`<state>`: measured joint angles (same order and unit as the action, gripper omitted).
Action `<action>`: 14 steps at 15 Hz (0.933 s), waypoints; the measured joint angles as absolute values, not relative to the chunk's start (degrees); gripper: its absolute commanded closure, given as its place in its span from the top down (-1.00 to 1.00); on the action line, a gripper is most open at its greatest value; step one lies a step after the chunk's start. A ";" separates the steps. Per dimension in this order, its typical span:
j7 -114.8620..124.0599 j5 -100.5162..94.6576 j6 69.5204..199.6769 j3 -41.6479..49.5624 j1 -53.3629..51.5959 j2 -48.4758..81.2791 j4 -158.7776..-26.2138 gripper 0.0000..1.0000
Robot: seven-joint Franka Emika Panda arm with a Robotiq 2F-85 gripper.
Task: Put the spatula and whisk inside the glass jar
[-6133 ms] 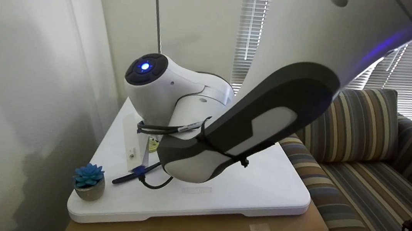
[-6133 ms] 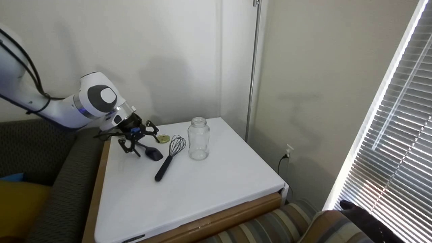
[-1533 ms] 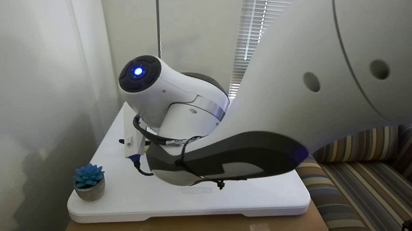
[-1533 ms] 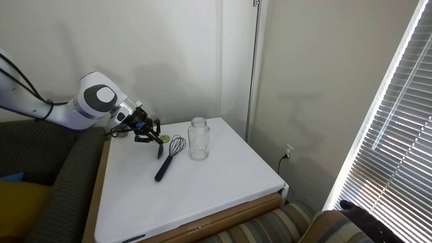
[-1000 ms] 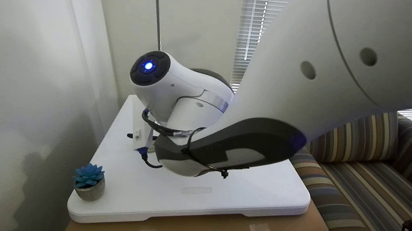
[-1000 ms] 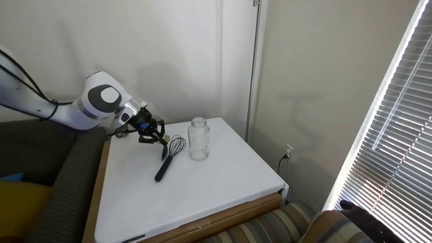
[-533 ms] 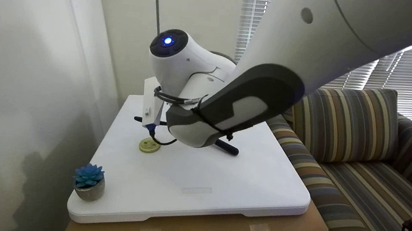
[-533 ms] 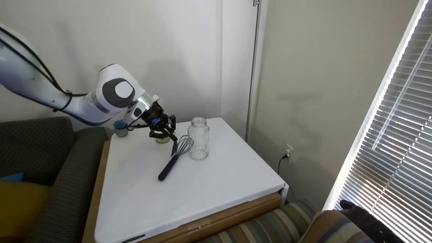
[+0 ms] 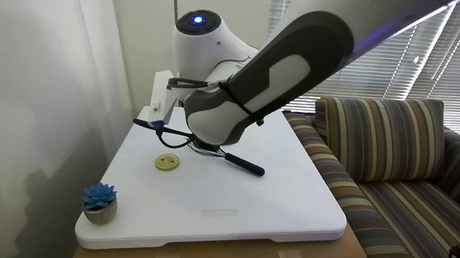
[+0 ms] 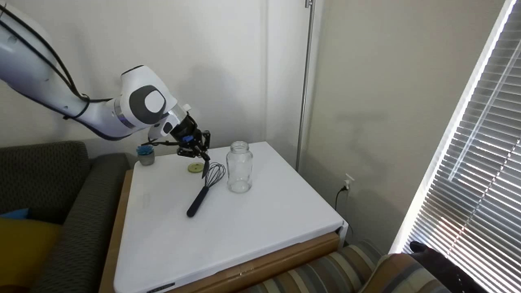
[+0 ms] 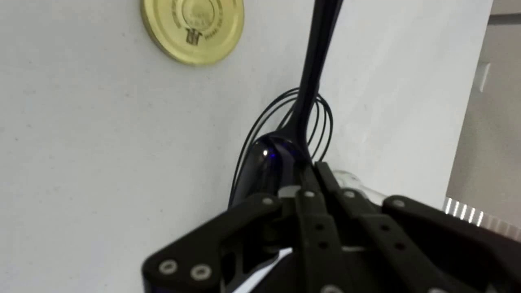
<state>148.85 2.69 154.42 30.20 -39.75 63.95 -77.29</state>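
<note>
Wrist view: end effector [image 11: 316,167] clamped on spatula [image 11: 303,106], whisk [image 11: 325,121] and glass jar [image 11: 349,178] partly hidden.

I observed, in the wrist view, the gripper [image 11: 312,173] with its fingers pinched on the black spatula [image 11: 300,118] where head met neck; the handle ran out past the upper edge. Wire loops of the whisk [image 11: 257,124] showed behind it; contact between the two could not be determined. A gold lid [image 11: 193,30] lay flat on the white table [image 11: 101,142], apart from both utensils. Part of the glass jar [image 11: 349,180] was visible beyond the fingertips, the gripper hiding the remainder.
</note>
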 measured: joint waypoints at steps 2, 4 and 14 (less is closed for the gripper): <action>148.59 1.62 156.72 26.21 -37.42 62.70 -77.30 -0.98; 148.57 0.99 157.81 23.74 -35.88 61.84 -77.33 -0.98; 148.88 0.41 162.17 23.58 -36.19 56.91 -82.45 -0.98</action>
<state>148.88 0.41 162.17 23.58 -36.19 56.91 -82.45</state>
